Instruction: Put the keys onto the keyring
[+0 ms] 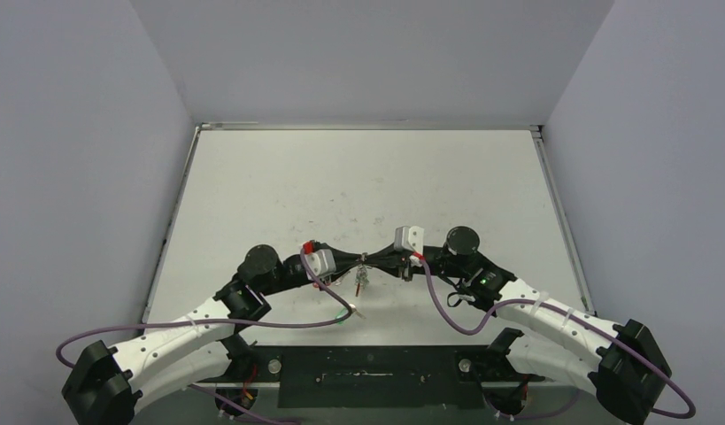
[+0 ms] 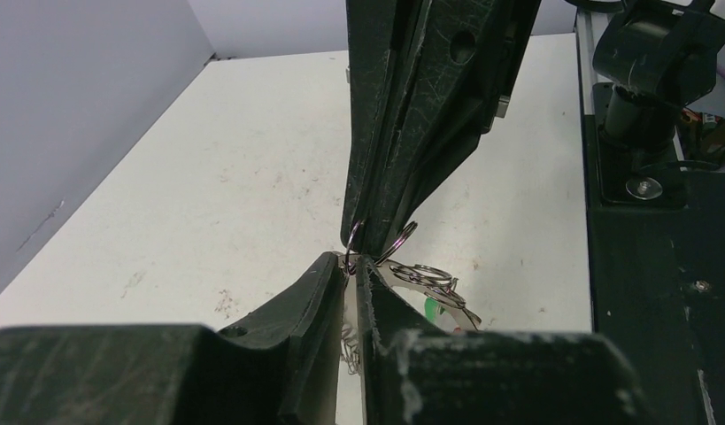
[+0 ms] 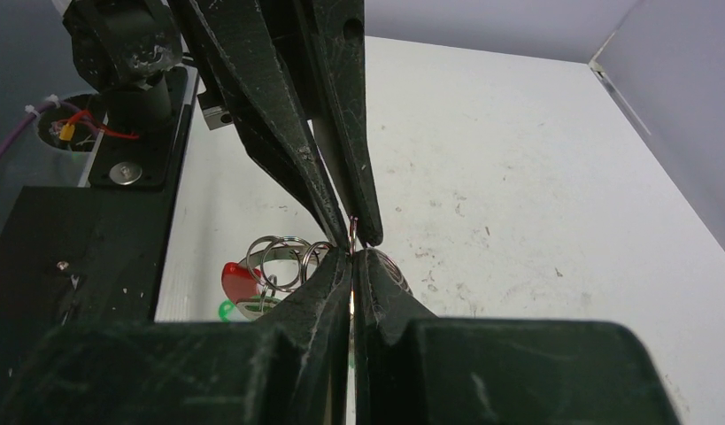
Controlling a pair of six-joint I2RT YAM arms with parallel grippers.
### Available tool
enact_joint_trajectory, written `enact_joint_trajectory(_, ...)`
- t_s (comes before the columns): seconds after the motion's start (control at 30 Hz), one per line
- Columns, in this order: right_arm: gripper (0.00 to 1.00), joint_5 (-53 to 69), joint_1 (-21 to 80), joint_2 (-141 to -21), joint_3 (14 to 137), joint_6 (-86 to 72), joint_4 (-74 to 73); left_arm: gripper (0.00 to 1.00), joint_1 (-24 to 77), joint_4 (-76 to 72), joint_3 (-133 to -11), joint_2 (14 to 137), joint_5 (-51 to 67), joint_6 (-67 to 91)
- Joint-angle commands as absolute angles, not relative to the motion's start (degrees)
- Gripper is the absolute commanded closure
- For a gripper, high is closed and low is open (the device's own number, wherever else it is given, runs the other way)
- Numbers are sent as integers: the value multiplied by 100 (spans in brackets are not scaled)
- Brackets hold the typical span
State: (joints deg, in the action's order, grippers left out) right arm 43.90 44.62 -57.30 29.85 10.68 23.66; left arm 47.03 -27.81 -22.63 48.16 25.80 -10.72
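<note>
Two tips meeting | left gripper (image 2: 351, 264), right gripper (image 3: 352, 255) clamped on keyring (image 1: 362, 275) | well above table (image 1: 358, 177), walls (image 1: 75, 133) well apart.

Pale grey walls (image 1: 75, 133); scuffed white table (image 1: 358, 177)

Keyring (image 3: 285, 237) loops glossy metal; jaws scuffed matt black plastic.

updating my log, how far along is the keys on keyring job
Midway. In hand: the left gripper and right gripper meet tip to tip, both shut on silvery loops of the keyring. A red tag sits among the loops; whether it is threaded is unclear. Left: a green-tagged key looks loose on the table.
</note>
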Motion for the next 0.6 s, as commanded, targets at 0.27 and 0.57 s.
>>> enact_joint_trajectory(0.27,100,4737,4509,-5782,3451,1457,1963,100,4722,-2392,-2897,4931,2857,-1307)
enact_joint_trajectory(0.57,59,4216,4509,-5689,3699,1480,1498,100,4726,-2178,-2926,4863,2482,-1195)
